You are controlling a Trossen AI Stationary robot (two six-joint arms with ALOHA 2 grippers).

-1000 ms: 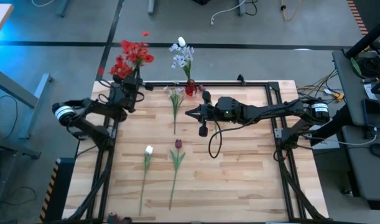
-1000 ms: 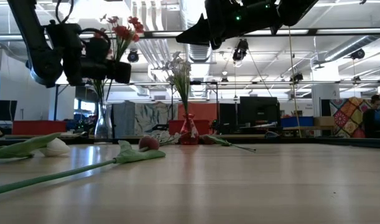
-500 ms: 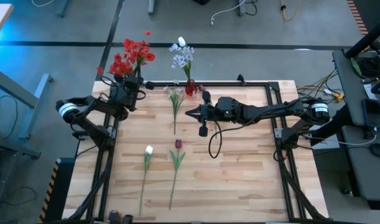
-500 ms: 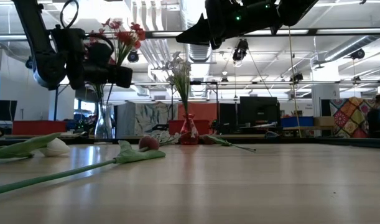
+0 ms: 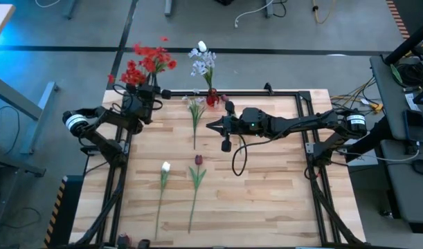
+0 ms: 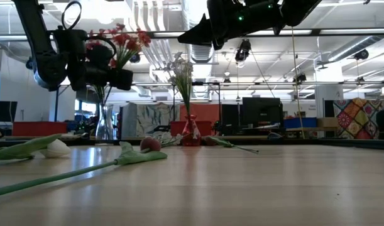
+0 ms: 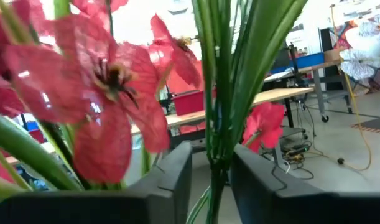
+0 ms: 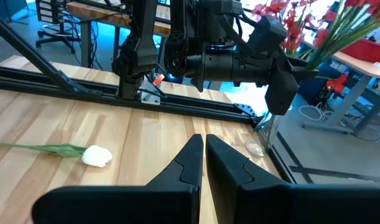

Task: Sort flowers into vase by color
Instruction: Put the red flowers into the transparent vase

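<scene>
1. Sorting is partly done: red flowers (image 5: 146,62) stand in the clear vase (image 6: 104,123); white-blue spray (image 5: 203,63) in the red vase (image 5: 212,97) beside it.
2. Left on the table (image 5: 266,187), nearer than the red vase: pale spray (image 5: 195,111), white bud (image 5: 165,167), dark tulip (image 5: 198,160).
3. Left gripper (image 7: 211,168) is raised above the clear vase, fingers opening around the red flowers' stems.
4. Right gripper (image 8: 204,152) hovers beside the red vase, fingers together, empty.

- The left tool (image 5: 151,93), opening around the stems of the red flowers (image 5: 147,61), is now a little further toward the back edge of the table than one second ago.
- The red blooms lean more toward the right side than before.
- In the low view, the red flowers (image 6: 119,43) sit slightly lower and further right.
</scene>
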